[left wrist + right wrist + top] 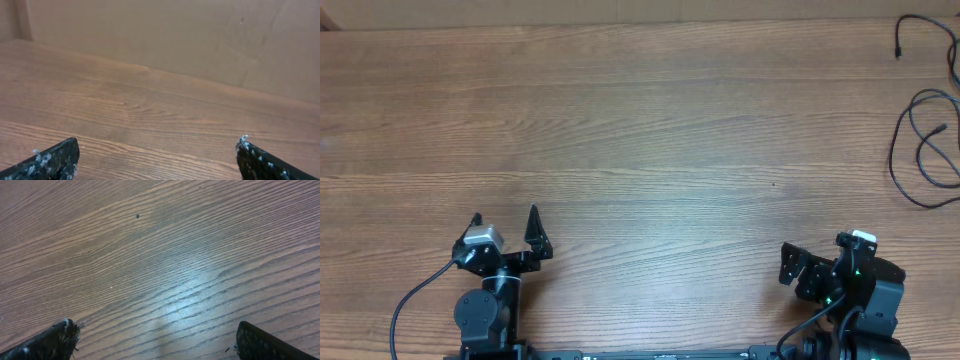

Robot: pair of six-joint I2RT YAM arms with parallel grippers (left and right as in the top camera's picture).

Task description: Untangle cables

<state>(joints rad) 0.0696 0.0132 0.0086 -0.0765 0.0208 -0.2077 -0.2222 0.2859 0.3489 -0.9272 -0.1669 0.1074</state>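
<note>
The cables (pixel 927 150) are thin black strands lying in loose loops at the far right edge of the wooden table, with a small plug end (pixel 899 50) near the back right corner. Part of them runs out of the overhead view. My left gripper (pixel 505 228) is open and empty near the front left, far from the cables. My right gripper (pixel 812 262) is open and empty near the front right, well in front of the cables. Both wrist views show only bare wood between open fingertips (pixel 157 160) (pixel 155 340).
The wooden table (pixel 640 130) fills the view. A wall or board (pixel 200 35) rises beyond the table's far edge in the left wrist view. A thick black arm cable (pixel 415 300) curves by the left arm base.
</note>
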